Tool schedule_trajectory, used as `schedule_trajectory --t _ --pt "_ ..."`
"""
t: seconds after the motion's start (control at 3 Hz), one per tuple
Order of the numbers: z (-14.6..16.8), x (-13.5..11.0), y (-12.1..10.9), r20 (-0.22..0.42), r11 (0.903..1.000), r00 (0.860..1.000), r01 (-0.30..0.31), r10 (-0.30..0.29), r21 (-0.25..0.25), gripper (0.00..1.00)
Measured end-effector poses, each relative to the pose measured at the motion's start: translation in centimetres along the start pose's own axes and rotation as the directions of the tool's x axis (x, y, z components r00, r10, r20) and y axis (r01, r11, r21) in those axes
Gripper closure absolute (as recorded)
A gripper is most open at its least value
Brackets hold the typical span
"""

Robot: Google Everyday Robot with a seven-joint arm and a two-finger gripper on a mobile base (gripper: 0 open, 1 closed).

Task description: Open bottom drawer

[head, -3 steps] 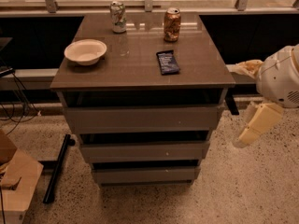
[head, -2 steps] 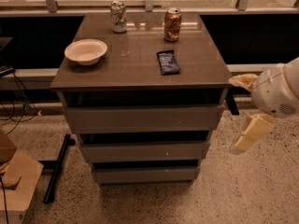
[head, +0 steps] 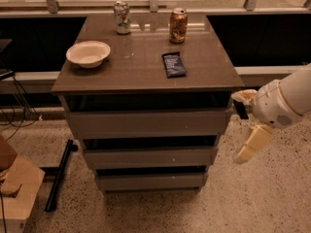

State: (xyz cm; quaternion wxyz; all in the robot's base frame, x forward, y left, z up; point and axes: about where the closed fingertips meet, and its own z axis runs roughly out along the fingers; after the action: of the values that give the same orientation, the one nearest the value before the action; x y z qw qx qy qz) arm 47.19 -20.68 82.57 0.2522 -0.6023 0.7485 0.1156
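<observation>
Trouble would be height: the cream two-finger pincer (head: 246,123), spread wide and empty just right of the dark cabinet (head: 141,69), hangs level with the top drawer (head: 146,124), well above the lowest grey-brown handle-less drawer front (head: 150,181), so it may snag the wrong drawer.

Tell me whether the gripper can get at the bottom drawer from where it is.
Probably yes. The gripper hangs right of the cabinet, higher than the bottom drawer, and only open floor lies between them.
</observation>
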Motion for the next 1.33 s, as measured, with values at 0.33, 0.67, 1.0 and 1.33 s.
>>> schedule_trajectory --t 0.33,0.67,1.0,1.33 --pt "1.1 -0.2 0.2 -0.049 0.9999 0.999 -0.006 0.007 0.015 0.0" --pt "4.6 0.1 0.9 -0.061 0.9994 0.998 -0.001 0.003 0.036 0.0" --pt "9.5 1.5 1.2 -0.032 0.9972 0.999 -0.017 0.02 0.072 0.0" --pt "14.1 3.6 1.3 0.035 0.994 0.997 -0.069 0.067 0.084 0.0"
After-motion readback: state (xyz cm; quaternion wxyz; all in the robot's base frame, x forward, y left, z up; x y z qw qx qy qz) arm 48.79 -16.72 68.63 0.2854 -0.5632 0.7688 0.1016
